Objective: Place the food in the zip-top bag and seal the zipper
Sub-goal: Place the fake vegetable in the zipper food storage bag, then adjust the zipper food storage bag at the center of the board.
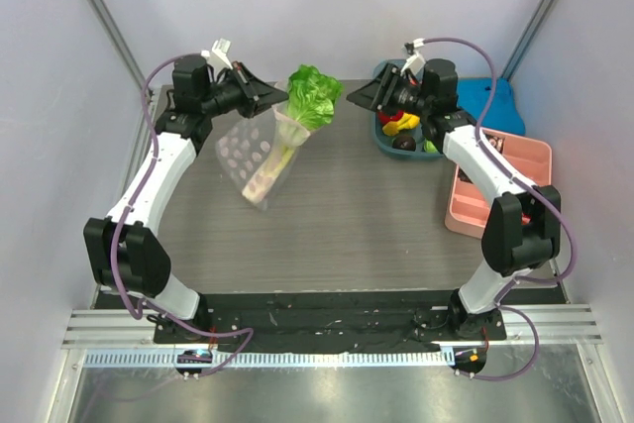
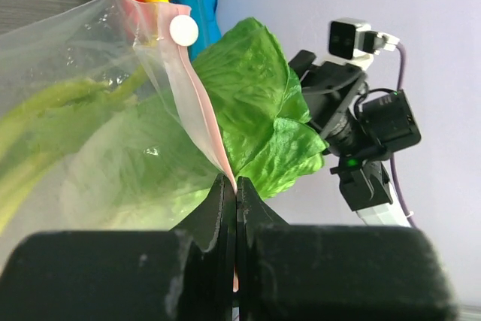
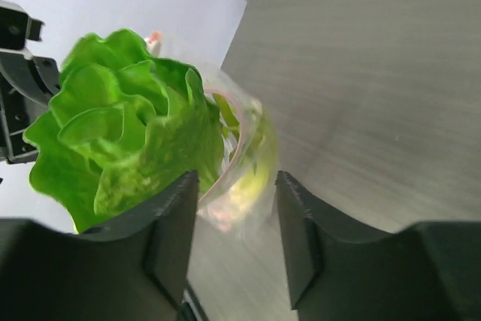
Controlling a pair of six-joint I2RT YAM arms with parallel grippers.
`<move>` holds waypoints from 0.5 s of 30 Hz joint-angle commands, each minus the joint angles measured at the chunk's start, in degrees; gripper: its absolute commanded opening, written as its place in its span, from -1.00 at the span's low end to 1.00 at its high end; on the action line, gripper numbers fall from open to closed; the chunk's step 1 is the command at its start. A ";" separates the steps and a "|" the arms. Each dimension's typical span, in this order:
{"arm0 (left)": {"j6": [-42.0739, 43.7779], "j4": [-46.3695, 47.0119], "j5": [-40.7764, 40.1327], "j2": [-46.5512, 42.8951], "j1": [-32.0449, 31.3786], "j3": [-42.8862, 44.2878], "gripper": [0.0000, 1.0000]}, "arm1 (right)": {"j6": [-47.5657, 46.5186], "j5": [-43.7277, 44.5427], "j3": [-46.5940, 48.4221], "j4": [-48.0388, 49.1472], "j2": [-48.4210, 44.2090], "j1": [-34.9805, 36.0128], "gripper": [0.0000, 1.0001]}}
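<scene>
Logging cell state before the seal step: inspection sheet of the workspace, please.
Surface: grey wood-grain table, no spills seen.
Job's things: zip-top bag held up by its mouth edge; celery stalk inside; lettuce head sticking out of the mouth; zipper unsealed.
Clutter: teal bin holding bananas and other toys; pink tray; blue item.
Grippers: left claw shut on the bag's mouth edge; right claw open, beside the lettuce.
Cables: purple cables along both arms, clear of the bag.
Surroundings: pale walls, metal posts; nothing else seen.
</scene>
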 commanded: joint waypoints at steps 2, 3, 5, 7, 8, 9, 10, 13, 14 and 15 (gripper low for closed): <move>-1.15 5.39 2.07 -3.43 0.28 -0.88 -0.99 | 1.58 -2.47 3.40 -2.90 2.50 2.36 -0.09; -1.24 5.31 1.89 -3.60 0.28 -1.14 -0.99 | 1.41 -1.95 3.66 -3.86 3.64 2.71 -0.11; -1.24 5.39 1.89 -3.69 0.11 -1.23 -1.00 | 1.67 -1.59 4.54 -4.31 4.79 2.89 -0.11; -1.33 5.39 1.72 -3.78 0.20 -1.32 -0.99 | 2.20 -1.59 5.15 -4.49 6.11 3.15 -0.19; -1.42 5.39 1.72 -3.78 0.11 -1.32 -1.00 | 2.20 -1.68 5.16 -4.58 6.37 3.33 -0.20; -1.50 5.39 1.54 -3.87 0.19 -1.24 -1.00 | 2.37 -1.76 5.16 -4.58 6.55 3.42 -0.20; -1.51 5.31 1.54 -3.87 0.20 -1.32 -0.99 | 2.38 -1.85 4.98 -4.49 6.55 3.77 -0.20; -1.94 5.31 1.28 -3.69 0.11 -1.32 -0.99 | 2.11 -2.29 4.37 -4.49 6.47 4.30 -0.21; -2.03 5.39 1.28 -3.78 0.11 -1.41 -1.00 | 2.11 -2.29 4.11 -4.49 6.38 4.56 -0.21; -2.12 5.48 1.28 -3.69 0.02 -1.41 -1.00 | 2.20 -2.38 3.84 -4.23 6.29 4.65 -0.21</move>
